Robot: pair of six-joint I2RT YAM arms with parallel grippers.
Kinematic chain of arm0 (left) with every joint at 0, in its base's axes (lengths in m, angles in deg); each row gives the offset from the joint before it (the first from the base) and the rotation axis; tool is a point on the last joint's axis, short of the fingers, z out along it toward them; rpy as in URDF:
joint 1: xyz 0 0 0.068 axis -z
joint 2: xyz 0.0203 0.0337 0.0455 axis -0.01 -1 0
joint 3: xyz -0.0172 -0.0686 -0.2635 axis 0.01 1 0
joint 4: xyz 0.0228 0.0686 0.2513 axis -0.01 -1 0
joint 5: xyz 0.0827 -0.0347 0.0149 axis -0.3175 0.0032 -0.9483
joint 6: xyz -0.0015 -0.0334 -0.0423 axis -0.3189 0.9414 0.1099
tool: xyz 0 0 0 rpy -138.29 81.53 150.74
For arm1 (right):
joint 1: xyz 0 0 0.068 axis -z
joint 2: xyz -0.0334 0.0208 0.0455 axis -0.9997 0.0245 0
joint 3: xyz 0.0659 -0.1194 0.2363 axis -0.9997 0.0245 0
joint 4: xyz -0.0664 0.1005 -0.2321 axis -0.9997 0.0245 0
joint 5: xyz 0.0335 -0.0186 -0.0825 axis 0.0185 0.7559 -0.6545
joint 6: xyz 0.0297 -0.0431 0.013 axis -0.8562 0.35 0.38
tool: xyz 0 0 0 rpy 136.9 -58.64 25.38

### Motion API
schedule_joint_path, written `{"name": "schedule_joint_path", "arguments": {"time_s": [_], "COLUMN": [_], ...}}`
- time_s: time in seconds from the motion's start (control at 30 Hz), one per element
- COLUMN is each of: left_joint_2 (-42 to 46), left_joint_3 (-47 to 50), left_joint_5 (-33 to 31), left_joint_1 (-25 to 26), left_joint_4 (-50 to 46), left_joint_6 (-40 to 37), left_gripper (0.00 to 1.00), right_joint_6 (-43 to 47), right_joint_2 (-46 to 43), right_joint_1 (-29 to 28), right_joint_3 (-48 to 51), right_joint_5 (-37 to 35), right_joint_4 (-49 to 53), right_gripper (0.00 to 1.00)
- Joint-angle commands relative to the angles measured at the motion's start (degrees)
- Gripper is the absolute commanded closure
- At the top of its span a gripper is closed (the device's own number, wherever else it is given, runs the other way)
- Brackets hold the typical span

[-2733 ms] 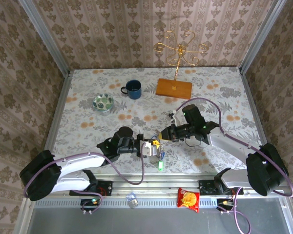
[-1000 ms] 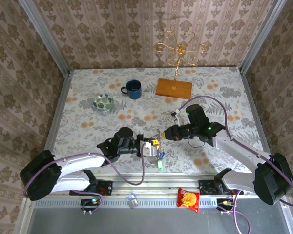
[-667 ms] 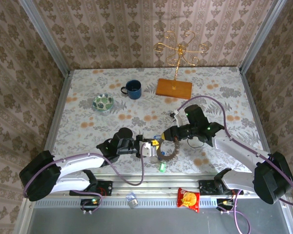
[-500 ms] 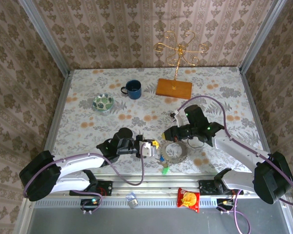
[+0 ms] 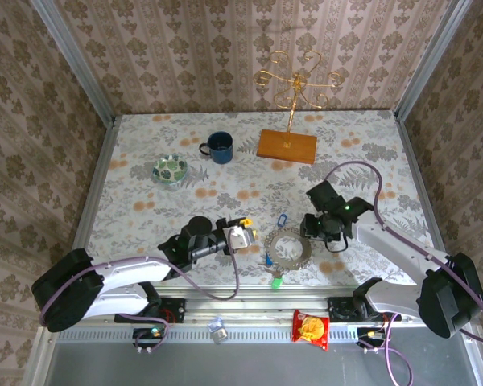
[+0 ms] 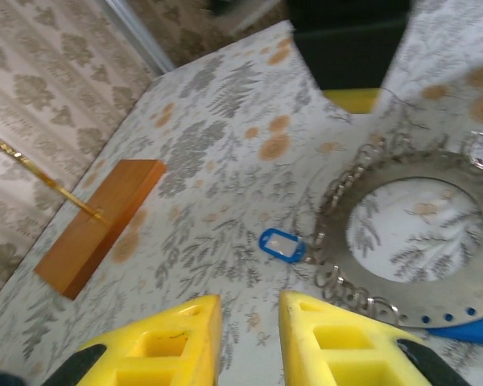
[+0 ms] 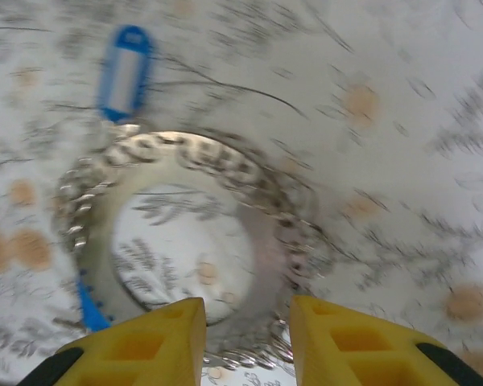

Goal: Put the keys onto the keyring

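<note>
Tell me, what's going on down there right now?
Left gripper and right gripper open, empty. Keyring flat on table, blue tag and green tag beside it. Nothing in the way.

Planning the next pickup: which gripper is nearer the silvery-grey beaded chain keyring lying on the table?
Right. The right gripper hangs above the silvery-grey beaded keyring's right rim, looking down into its hollow; the left gripper sits apart, off its left side.

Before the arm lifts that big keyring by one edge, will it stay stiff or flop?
The keyring has a flat band that looks like rigid metal, so it probably keeps its shape. The chain links along its rim and the blue tag would likely dangle and swing. Lying flat, it may be hard to pinch.
</note>
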Motion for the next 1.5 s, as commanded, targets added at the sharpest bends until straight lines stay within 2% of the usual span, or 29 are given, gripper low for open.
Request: {"name": "schedule_joint_path", "arguments": {"time_s": [0.0,0.13,0.27,0.5,0.77,1.13,1.3,1.47], "left_joint_2": [0.8,0.87,1.24,0.44,0.54,-0.35,-0.26,0.15], "left_joint_3": [0.75,0.66,0.75,0.75,0.51,-0.22,-0.31,-0.29], "left_joint_5": [-4.89,-4.73,-4.19,-4.14,-3.89,-3.61,-3.7,-3.71], "left_joint_1": [-0.42,-0.4,-0.29,-0.37,-0.35,-0.35,-0.34,-0.35], "left_joint_4": [5.7,5.87,5.62,6.5,5.88,5.73,5.52,4.91], "left_joint_6": [4.15,4.62,4.8,4.36,4.34,3.85,3.74,3.58], "left_gripper": [0.74,0.74,0.75,0.74,0.75,0.75,0.75,0.75], "right_joint_6": [-14.71,-26.41,-30.73,-32.56,-33.34,-34.34,-34.54,-33.43], "right_joint_2": [-1.11,-3.78,-6.81,-6.51,-5.19,-4.05,-3.17,-3.02], "right_joint_1": [0.38,0.91,2.35,4.82,5.87,6.54,7.15,8.36], "right_joint_3": [3.36,9.21,12.59,15.93,17.09,18.32,18.41,18.24], "right_joint_5": [-1.14,2.26,2.28,5.84,5.97,6.33,6.57,6.59], "right_joint_4": [1.21,-6.42,-8.36,-14.52,-17.05,-19.08,-20.9,-20.55], "right_gripper": [0.65,0.62,0.62,0.64,0.7,0.73,0.78,0.91]}}
